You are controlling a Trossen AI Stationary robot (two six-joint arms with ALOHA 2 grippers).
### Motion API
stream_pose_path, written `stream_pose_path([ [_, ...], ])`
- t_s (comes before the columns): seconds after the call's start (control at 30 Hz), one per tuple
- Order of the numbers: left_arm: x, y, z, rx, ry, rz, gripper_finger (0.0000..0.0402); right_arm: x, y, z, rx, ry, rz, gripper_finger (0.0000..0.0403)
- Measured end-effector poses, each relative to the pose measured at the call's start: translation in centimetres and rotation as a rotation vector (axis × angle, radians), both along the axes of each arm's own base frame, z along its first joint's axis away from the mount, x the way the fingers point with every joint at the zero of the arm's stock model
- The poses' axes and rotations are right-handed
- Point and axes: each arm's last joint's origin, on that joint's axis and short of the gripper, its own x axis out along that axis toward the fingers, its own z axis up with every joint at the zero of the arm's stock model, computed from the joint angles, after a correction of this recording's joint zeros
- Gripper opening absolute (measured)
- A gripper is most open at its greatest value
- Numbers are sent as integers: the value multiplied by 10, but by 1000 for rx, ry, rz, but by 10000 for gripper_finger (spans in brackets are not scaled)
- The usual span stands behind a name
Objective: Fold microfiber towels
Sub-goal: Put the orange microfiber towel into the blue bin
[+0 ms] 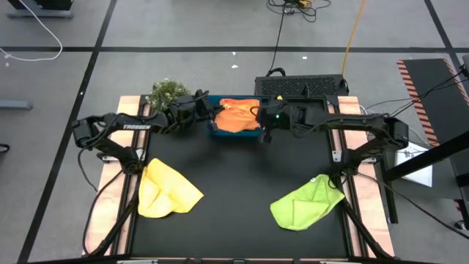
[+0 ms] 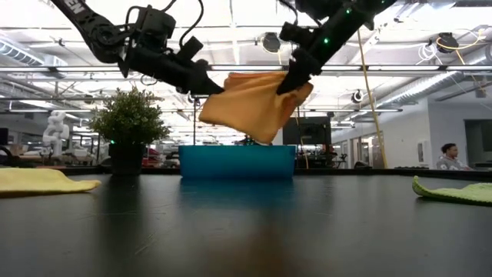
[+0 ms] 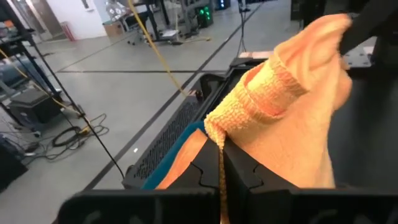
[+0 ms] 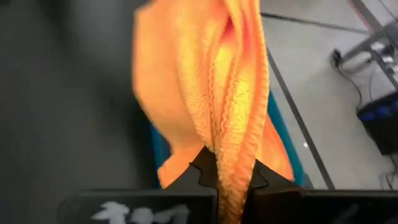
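Note:
An orange-yellow folded towel [image 1: 236, 116] hangs in the air over the blue tray [image 2: 237, 161] at the table's far middle, held between both grippers. My left gripper [image 2: 216, 87] is shut on its left end, my right gripper [image 2: 287, 83] on its right end. A yellow towel [image 1: 165, 189] lies crumpled on the table's left near side. A lime green towel [image 1: 306, 203] lies crumpled on the right near side. My left gripper pinches the towel's left upper corner [image 3: 219, 132] between its two fingers, several gathered layers, slanting down from the left. The towel is clear of the tray. My right gripper pinches the towel's right upper edge [image 4: 233, 163], several folded layers, slanting down from the right. The towel sags between the grippers.
A small green plant [image 1: 167, 93] in a dark pot stands left of the tray, close under my left arm. A black perforated box [image 1: 300, 86] sits behind the table's far edge. A person [image 2: 446, 156] sits far off in the room.

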Motion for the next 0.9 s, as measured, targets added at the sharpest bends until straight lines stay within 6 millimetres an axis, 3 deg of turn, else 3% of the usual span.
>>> stream_pose_path([
  [0.23,12,7,-26,-15,29,32,0,1,-16,-18,72,64,0,0],
  [0.4,13,9,-28,-3,27,67,0,6,-23,-31,70,109,6,0],
  [0.9,18,13,-50,-19,92,90,0,6,-30,-30,52,94,66,0],
])
